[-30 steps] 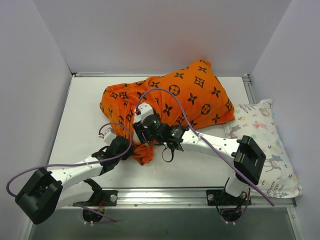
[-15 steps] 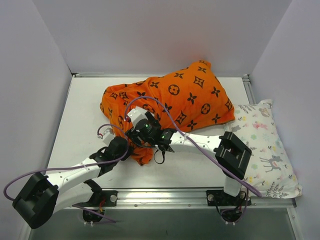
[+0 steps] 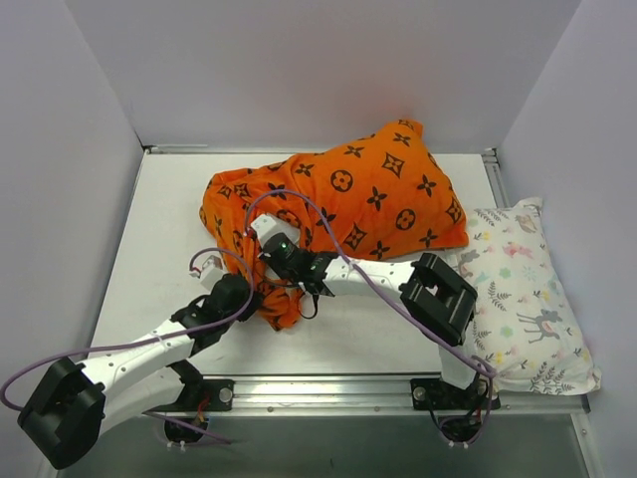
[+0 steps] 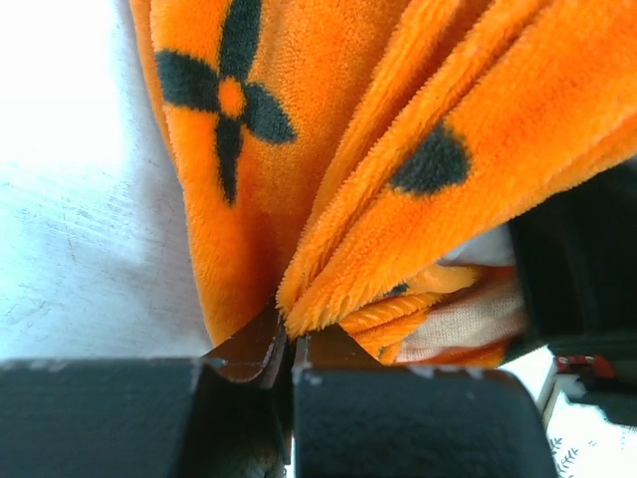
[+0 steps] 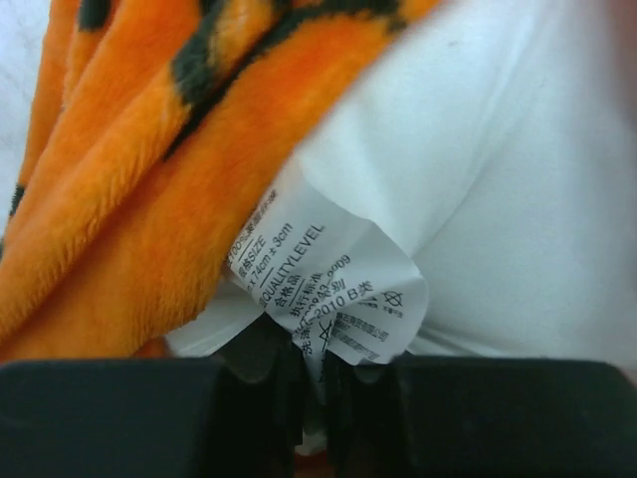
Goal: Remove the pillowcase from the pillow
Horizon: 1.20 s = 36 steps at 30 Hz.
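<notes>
Grey-white walls are closing in a white table on its left, far and right sides. The pillowcase is lying across the middle of the table, its bulging end reaching toward the far right corner and its slack end trailing down toward the near edge, left of centre. It is lying there in folds and bunching into a narrow tail.

The left claw is clenching that tail. In the left wrist view its jaws are pressing together on a fold of orange plush just above the tabletop.

The right arm is reaching leftward across the near half of the table. The right claw is sitting at the pillowcase's open end, just beyond the left claw. In the right wrist view its jaws are standing almost together and are pinching a white tag with printed care text. The pillow is showing as plain white cloth right behind the tag, uncovered there, with orange plush folding back to the left of it. I cannot tell whether the tag belongs to the pillow or to the pillowcase.

Most of the pillow is sitting inside the pillowcase. A printed pillow is resting along the right edge, touching the pillowcase's right end.
</notes>
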### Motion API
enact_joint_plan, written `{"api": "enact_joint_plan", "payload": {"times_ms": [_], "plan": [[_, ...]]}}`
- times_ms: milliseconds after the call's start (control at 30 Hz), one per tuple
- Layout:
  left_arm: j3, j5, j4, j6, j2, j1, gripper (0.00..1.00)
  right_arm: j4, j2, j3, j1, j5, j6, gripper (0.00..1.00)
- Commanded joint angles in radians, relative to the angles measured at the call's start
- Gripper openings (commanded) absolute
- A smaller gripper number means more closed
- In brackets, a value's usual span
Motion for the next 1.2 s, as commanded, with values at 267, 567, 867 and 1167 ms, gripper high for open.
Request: {"api": "enact_joint_plan", "payload": {"times_ms": [267,567,867,1167], "plan": [[0.02,0.031,-0.123,0.057,0.007,0.001,0.0,-0.378,-0.013,0.304,-0.228,-0.204,0.373,0.0],[0.012,0.037,-0.131,0.059,0.091,0.001,0.0,-0.439,-0.037,0.507,-0.389,-0.379,0.592,0.0],[-0.005,0.029,-0.091,0.028,0.209,-0.005,0.0,-0.448,-0.049,0.625,-0.434,-0.479,0.689,0.0],[0.021,0.09,-0.002,0.102,0.205,0.179,0.0,-0.246,-0.391,0.087,-0.411,-0.565,0.704,0.0]]}}
